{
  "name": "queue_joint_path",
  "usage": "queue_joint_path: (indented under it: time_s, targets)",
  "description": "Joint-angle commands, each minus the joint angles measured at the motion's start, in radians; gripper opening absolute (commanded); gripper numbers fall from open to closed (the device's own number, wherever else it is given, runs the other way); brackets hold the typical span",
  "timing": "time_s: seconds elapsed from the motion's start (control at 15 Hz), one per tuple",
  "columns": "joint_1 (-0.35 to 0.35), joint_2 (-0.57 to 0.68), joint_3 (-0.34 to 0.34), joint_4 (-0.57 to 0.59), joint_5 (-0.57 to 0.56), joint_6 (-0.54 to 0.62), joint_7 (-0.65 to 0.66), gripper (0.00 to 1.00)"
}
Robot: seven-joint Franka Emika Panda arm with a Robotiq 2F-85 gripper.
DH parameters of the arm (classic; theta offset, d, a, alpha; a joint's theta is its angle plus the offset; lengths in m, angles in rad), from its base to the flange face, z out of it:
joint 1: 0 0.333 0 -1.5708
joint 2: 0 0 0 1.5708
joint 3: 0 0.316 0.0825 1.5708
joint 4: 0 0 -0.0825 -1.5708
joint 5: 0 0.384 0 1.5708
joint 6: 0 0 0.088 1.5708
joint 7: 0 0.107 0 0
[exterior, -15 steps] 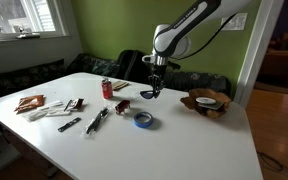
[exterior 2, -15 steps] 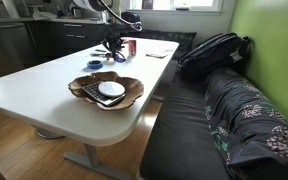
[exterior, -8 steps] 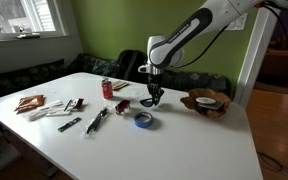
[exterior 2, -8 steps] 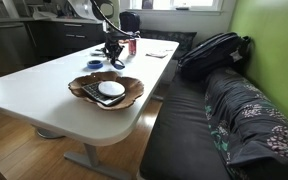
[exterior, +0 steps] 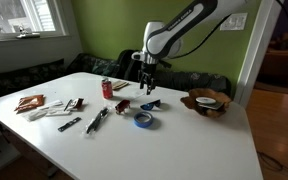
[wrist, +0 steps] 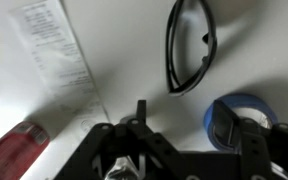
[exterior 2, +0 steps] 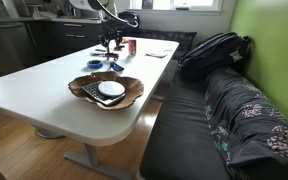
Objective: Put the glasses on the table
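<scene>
At the far left of the white desk (exterior: 189, 145) lie some brown packets (exterior: 29, 103). Next to them come two long black tools (exterior: 97, 120), with a red can (exterior: 107, 88) standing upright behind them. Further right the pincer (exterior: 147, 86) hangs above the desk surface, pointing down, touching nothing. In the wrist view its fingers look spread apart with nothing between them. The glasses (exterior: 151, 104) lie flat on the desk, just below and slightly right of the pincer, free of it. In the wrist view the glasses (wrist: 189, 45) rest on bare white surface, with a paper slip (wrist: 59, 50) to their left. The blue tape roll (exterior: 143, 119) sits just in front of the glasses, near but apart. Well to the right stands a brown bowl (exterior: 205, 102), which holds a white round thing.
</scene>
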Motion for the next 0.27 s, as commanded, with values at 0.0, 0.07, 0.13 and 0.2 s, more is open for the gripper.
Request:
queue_joint_path:
  time_s: [0.0, 0.07, 0.13, 0.2]
  targets:
    - [-0.027, -0.213, -0.003, -0.236, -0.021, 0.23, 0.048, 0.99]
    - [-0.044, -0.255, 0.005, -0.281, -0.01, 0.308, 0.054, 1.0]
    - [-0.026, -0.139, 0.014, -0.125, -0.019, 0.201, 0.037, 0.93]
    - [-0.036, -0.18, 0.014, -0.165, -0.02, 0.247, 0.044, 0.99]
